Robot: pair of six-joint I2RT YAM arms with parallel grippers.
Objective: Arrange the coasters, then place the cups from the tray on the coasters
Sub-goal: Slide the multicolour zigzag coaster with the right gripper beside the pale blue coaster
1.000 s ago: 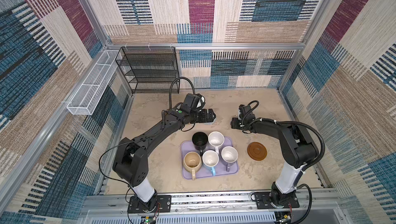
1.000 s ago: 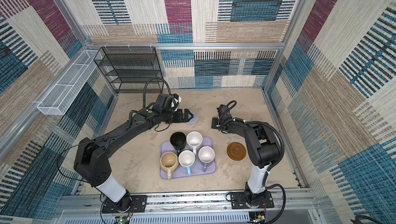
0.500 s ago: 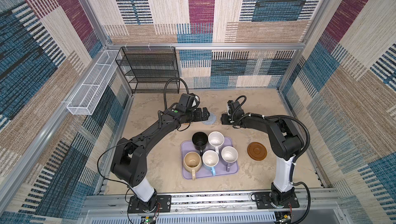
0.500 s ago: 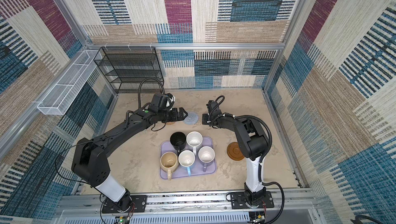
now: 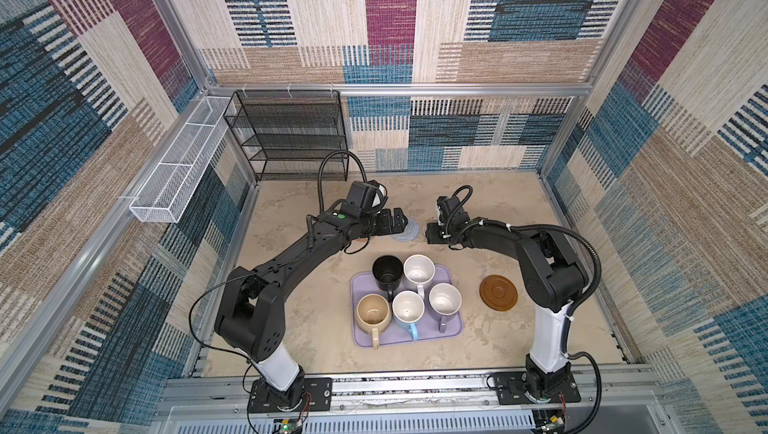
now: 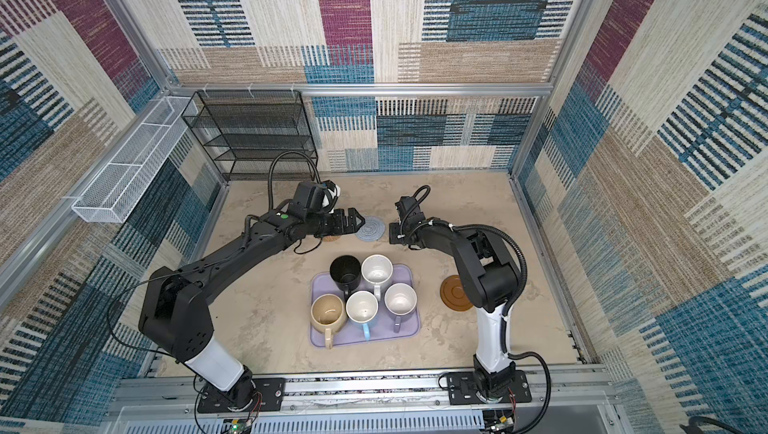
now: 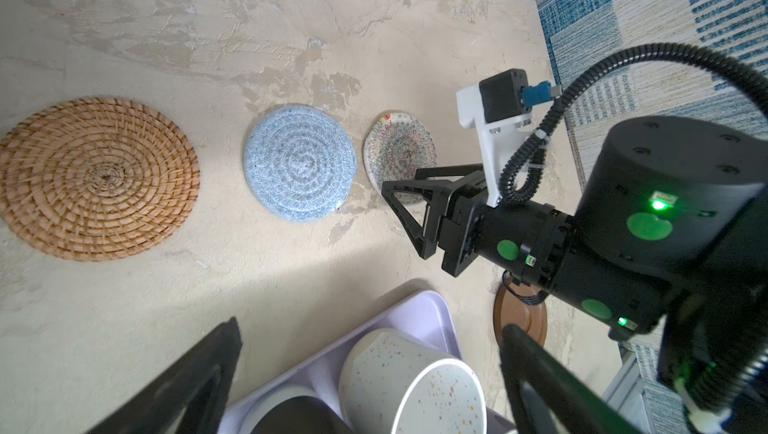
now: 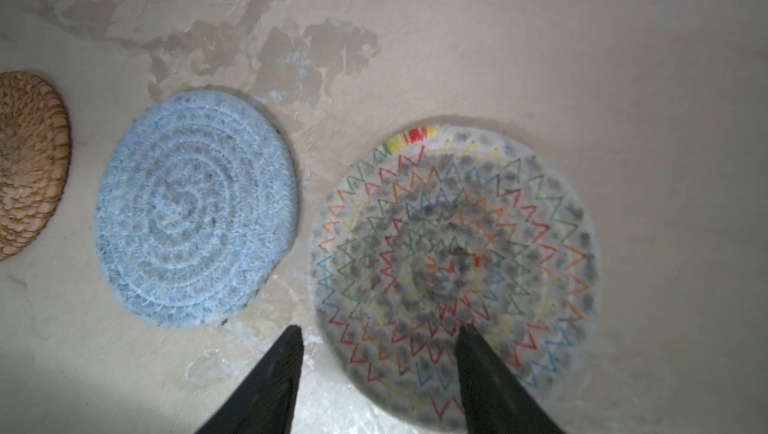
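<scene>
Two right fingers (image 8: 486, 382) straddle the white-grey coaster (image 8: 457, 245) rim.

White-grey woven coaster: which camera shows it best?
Right wrist view: the white-grey woven coaster sits large and close, zigzag stitching clear. The left wrist view shows it small, partly behind the right pincer. In both top views that pincer hides it.
</scene>
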